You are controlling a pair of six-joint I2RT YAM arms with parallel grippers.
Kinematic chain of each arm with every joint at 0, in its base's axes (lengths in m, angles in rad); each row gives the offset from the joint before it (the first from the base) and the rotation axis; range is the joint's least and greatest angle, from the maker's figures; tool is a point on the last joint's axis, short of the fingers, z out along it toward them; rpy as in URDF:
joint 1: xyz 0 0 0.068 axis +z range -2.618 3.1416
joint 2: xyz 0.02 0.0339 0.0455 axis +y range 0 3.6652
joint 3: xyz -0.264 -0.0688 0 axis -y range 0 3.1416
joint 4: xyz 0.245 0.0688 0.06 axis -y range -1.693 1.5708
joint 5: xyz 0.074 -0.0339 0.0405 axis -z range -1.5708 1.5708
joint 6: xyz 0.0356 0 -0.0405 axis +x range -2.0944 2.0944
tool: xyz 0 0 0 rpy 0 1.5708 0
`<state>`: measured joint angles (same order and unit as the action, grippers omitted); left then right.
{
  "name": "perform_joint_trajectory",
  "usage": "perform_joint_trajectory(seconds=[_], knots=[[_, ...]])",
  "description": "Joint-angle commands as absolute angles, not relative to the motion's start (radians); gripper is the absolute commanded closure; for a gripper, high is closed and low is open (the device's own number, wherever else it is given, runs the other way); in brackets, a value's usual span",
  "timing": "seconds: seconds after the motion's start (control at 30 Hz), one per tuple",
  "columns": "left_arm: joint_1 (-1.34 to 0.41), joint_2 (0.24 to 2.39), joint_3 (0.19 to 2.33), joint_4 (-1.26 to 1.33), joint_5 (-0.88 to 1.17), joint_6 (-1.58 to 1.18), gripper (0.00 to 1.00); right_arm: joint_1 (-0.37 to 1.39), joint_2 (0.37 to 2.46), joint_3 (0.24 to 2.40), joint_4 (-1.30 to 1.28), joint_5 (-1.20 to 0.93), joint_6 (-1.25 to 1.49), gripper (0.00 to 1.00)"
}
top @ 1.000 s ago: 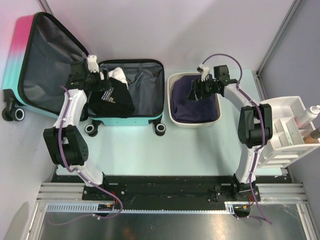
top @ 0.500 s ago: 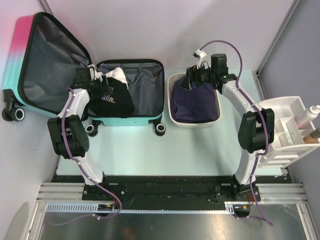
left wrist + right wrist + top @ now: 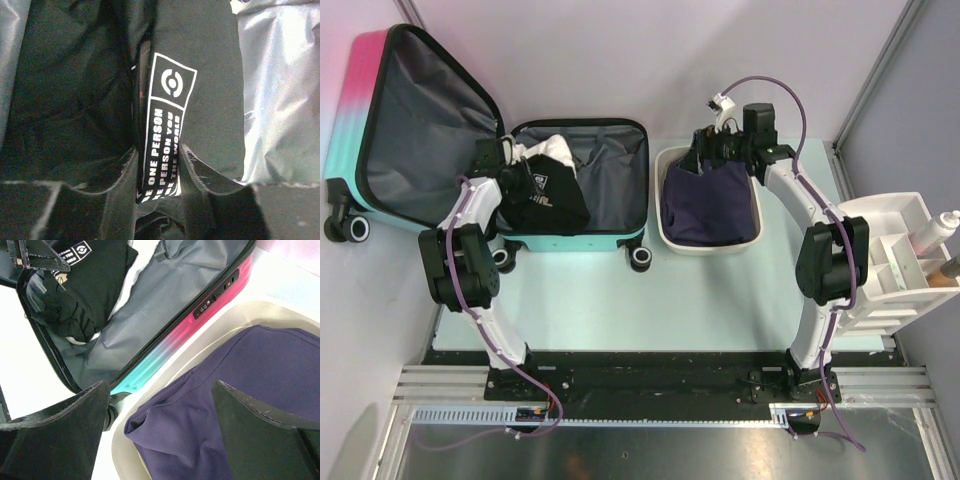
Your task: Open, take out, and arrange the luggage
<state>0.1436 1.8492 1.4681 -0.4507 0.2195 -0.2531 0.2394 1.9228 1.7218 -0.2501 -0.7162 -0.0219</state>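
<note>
The luggage (image 3: 380,110) lies open on the table, its pink-to-teal lid propped up at the left and its grey-lined base (image 3: 615,170) beside it. A black garment with white print (image 3: 545,195) is heaped in the base. My left gripper (image 3: 513,165) reaches into the base's left side. In the left wrist view its fingers (image 3: 122,175) pinch a fold of the black garment (image 3: 172,115) bearing the printed strip. My right gripper (image 3: 705,150) hangs open over the far end of the white tub (image 3: 666,232). Its jaws (image 3: 160,425) straddle the navy cloth (image 3: 230,380) without holding it.
A white garment (image 3: 556,148) lies behind the black one in the base. A white compartment organiser (image 3: 895,262) with a bottle (image 3: 945,222) stands at the right edge. The luggage's wheels (image 3: 640,258) face the arms. Its zipper edge (image 3: 185,330) runs close beside the tub.
My left gripper has dipped further into the base and closed on the black garment's fold. My right gripper has drawn back from the tub's middle toward its far rim, staying open.
</note>
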Motion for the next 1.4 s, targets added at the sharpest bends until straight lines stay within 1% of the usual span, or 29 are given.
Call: perform_joint_trajectory(seconds=[0.0, 0.07, 0.1, 0.2, 0.23, 0.27, 0.37, 0.47, 0.57, 0.6, 0.63, 0.8, 0.9, 1.1, 1.17, 1.37], knots=[[0.135, 1.789, 1.508, -0.446, 0.261, -0.273, 0.67, 0.255, 1.954, 1.784, -0.202, -0.735, 0.018, 0.12], [0.13, 1.779, 1.512, -0.446, 0.255, -0.267, 0.69, 0.261, 1.962, 1.798, -0.199, -0.738, 0.023, 0.13], [0.126, 1.773, 1.517, -0.446, 0.244, -0.256, 0.73, 0.264, 1.965, 1.802, -0.199, -0.741, 0.025, 0.13], [0.106, 1.755, 1.528, -0.446, 0.236, -0.221, 0.74, 0.27, 1.979, 1.819, -0.198, -0.749, 0.026, 0.13], [0.101, 1.741, 1.529, -0.446, 0.232, -0.215, 0.77, 0.273, 1.985, 1.824, -0.199, -0.753, 0.028, 0.13], [0.095, 1.738, 1.531, -0.445, 0.233, -0.209, 0.9, 0.275, 1.99, 1.828, -0.199, -0.753, 0.029, 0.13], [0.057, 1.712, 1.56, -0.445, 0.232, -0.144, 1.0, 0.282, 1.999, 1.838, -0.196, -0.758, 0.034, 0.13], [0.029, 1.688, 1.588, -0.443, 0.259, -0.115, 1.0, 0.293, 2.013, 1.844, -0.189, -0.762, 0.048, 0.13], [0.02, 1.674, 1.621, -0.437, 0.294, -0.12, 1.0, 0.311, 2.025, 1.848, -0.173, -0.759, 0.055, 0.09], [0.018, 1.669, 1.638, -0.439, 0.298, -0.124, 1.0, 0.317, 2.031, 1.848, -0.157, -0.759, 0.061, 0.05], [0.018, 1.664, 1.643, -0.436, 0.296, -0.13, 1.0, 0.328, 2.036, 1.847, -0.144, -0.759, 0.072, 0.05], [0.026, 1.62, 1.626, -0.436, 0.288, -0.137, 1.0, 0.365, 2.12, 1.87, -0.048, -0.784, 0.222, 0.03], [0.052, 1.585, 1.556, -0.437, 0.285, -0.132, 1.0, 0.39, 2.198, 1.902, 0.026, -0.801, 0.331, 0.0], [0.138, 1.506, 1.353, -0.437, 0.232, -0.071, 1.0, 0.443, 2.361, 2.057, 0.086, -0.811, 0.494, 0.0], [0.173, 1.505, 1.3, -0.439, 0.215, -0.046, 1.0, 0.463, 2.422, 2.123, 0.107, -0.807, 0.543, 0.0], [0.233, 1.563, 1.247, -0.439, 0.141, 0.021, 1.0, 0.54, 2.56, 2.267, 0.172, -0.776, 0.65, 0.0]])
